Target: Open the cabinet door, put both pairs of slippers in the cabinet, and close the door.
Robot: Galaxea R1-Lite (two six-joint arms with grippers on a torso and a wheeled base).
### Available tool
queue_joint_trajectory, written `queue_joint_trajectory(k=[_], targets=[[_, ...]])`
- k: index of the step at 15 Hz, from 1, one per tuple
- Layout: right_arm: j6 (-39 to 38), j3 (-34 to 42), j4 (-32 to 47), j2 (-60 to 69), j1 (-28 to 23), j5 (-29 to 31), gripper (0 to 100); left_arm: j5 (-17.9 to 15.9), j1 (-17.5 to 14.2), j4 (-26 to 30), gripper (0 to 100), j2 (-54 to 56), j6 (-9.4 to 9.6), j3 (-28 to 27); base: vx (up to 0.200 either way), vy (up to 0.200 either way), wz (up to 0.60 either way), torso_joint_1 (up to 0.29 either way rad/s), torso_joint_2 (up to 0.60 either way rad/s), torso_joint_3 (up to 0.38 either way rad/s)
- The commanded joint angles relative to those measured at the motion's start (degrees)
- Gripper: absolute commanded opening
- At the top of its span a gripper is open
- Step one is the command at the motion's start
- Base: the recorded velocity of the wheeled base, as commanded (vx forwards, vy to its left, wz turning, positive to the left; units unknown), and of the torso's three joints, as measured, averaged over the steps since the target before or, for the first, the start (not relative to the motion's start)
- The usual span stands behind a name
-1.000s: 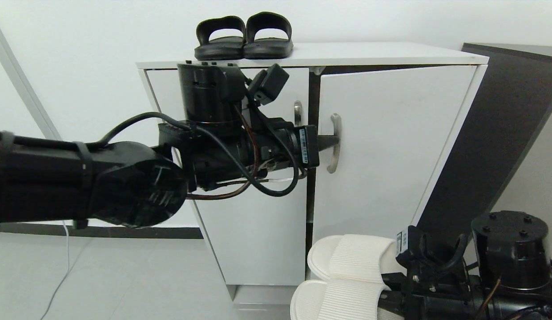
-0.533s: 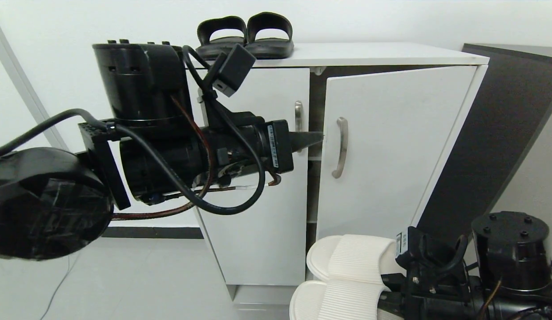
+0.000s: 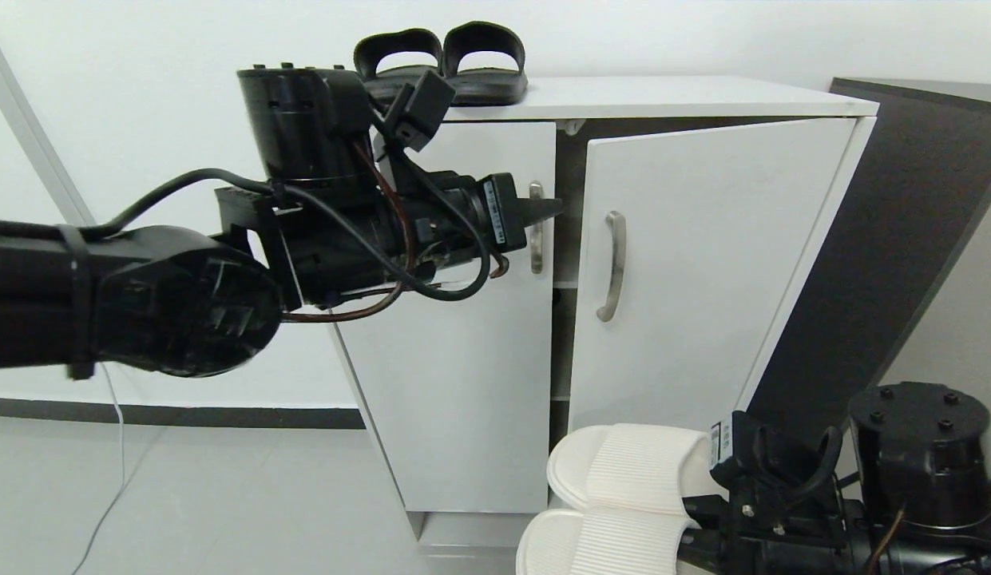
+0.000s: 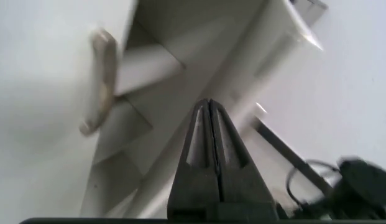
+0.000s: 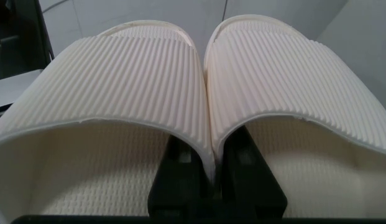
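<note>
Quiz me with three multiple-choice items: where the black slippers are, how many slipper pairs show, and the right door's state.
1. Where is the black pair of slippers?
A. on the cabinet top
B. on the floor
C. inside the cabinet

2. How many slipper pairs show?
A. one
B. two
C. three

3. The right cabinet door is:
A. fully shut
B. ajar
C. taken off

Answers:
1 A: the pair sits on the cabinet top, above the left door.
2 B: the black pair, plus the white pair clamped in the right gripper.
3 B: a dark gap with shelf edges shows beside its handle side.
</note>
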State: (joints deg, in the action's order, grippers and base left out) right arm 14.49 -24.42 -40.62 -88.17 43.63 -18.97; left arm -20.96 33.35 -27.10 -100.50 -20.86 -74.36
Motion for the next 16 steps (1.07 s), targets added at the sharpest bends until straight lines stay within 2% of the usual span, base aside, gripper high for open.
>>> queue_joint_trajectory(k=[1, 5, 7, 9, 12, 13, 14, 16], targets=[[0.0, 0.0, 0.0, 0.1, 0.1, 0.0, 0, 0.0, 0.0, 0.0, 0, -5.6, -0.59, -3.8, 0.000, 0.000, 0.00, 0.000, 0.00, 0.000], [0.0, 0.0, 0.0, -0.1, 0.1, 0.0, 0, 0.2, 0.4, -0.1, 0, -9.8, -0.68, -7.4, 0.000, 0.000, 0.00, 0.000, 0.00, 0.000], [0.0, 0.1, 0.0, -0.2, 0.1, 0.0, 0, 0.3, 0.5, -0.1, 0, -9.5, -1.47, -6.9, -0.200, 0.000, 0.00, 0.002, 0.00, 0.002], [0.0, 0.2, 0.0, -0.2, 0.1, -0.1, 0, 0.5, 1.0, -2.2, 0, -9.2, -1.38, -5.5, -0.200, 0.000, 0.00, 0.002, 0.00, -0.005], [0.1, 0.8, 0.0, 0.0, 0.9, -0.1, 0, 0.8, 7.4, -8.3, 0, -6.3, -0.85, 1.2, -0.200, 0.000, 0.00, 0.002, 0.00, 0.006], [0.1, 0.8, 0.0, 0.0, 0.9, -0.1, 0, 0.8, 7.4, -8.3, 0, -6.3, -0.85, 1.2, -0.200, 0.000, 0.00, 0.002, 0.01, 0.002], [0.1, 1.1, -0.1, 0.3, 1.5, -0.1, 0, 0.8, 10.4, -9.2, 0, -4.9, 0.20, 2.3, -0.200, 0.000, 0.00, 0.002, 0.00, 0.007], [0.9, 1.2, -0.1, 0.2, 1.5, -0.1, 0, 0.8, 10.2, -9.1, 0, -4.8, 0.47, 1.9, -0.200, 0.000, 0.00, 0.002, 0.00, 0.007]])
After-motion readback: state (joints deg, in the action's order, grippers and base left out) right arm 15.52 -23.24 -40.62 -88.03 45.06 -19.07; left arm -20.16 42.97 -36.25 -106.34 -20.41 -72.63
